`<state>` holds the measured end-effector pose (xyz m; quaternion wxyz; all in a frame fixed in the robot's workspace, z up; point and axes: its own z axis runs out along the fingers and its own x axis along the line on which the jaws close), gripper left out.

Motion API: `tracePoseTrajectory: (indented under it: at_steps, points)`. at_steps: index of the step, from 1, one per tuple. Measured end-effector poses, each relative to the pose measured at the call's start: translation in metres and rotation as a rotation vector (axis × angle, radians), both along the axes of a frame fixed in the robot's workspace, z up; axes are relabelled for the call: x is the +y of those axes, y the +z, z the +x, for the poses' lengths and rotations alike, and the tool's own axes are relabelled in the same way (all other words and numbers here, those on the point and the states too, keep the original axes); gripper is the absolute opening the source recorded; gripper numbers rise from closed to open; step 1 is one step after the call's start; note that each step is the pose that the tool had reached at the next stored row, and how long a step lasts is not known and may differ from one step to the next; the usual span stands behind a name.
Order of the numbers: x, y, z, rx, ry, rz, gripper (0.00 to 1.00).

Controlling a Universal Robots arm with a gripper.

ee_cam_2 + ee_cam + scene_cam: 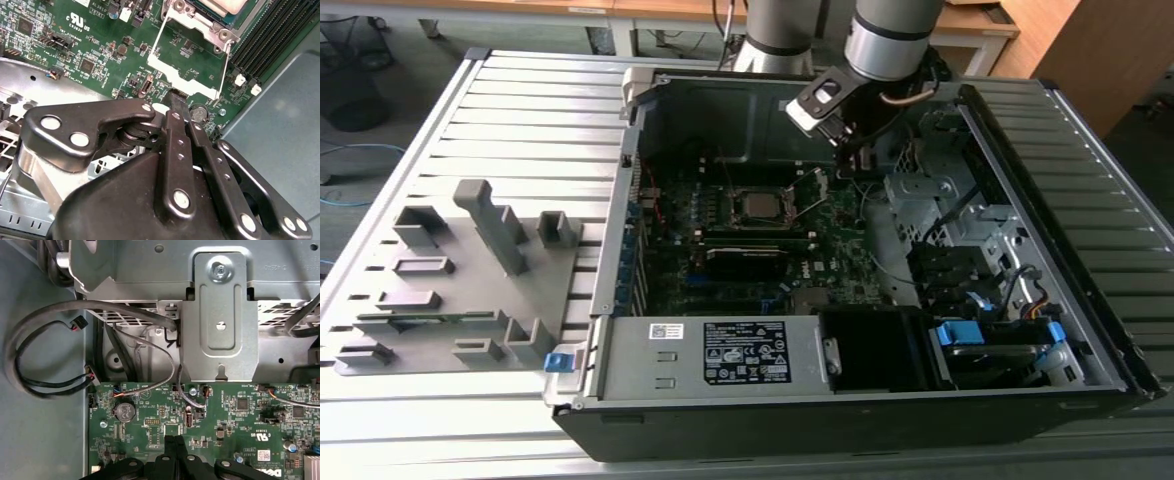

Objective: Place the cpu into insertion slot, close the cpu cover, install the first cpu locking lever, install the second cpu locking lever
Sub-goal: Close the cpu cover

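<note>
Cpu (757, 206) sits in insertion slot (207, 22); cpu cover (162, 66) open.

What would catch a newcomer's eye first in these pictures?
An open computer case lies on a slatted metal table, with the robot arm reaching down into it. In the second wrist view the black claw, shut, sits at the edge of the cpu cover, which stands swung open above the green motherboard. The cpu lies in the insertion slot.

The arm (894, 35) is silver-grey tubing with a pale cable (909, 97) looped at its wrist. Its gripper (179, 100) is matte black — flat linkage bars pinned with silver rivets (181, 199).
</note>
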<state>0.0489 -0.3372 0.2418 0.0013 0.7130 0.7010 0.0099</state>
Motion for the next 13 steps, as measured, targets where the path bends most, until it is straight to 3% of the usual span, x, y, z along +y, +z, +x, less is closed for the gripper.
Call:
tracePoseTrajectory:
  at_steps: [2, 6, 13]
  points:
    - [0.0001, -0.0009, -0.002, -0.0049, 0.000, 0.0001, 0.10]
    - [0.0000, -0.0025, -0.013, -0.0214, 0.000, 0.0000, 0.10]
    - [0.0000, -0.0053, -0.040, -0.0463, 0.000, -0.0001, 0.10]
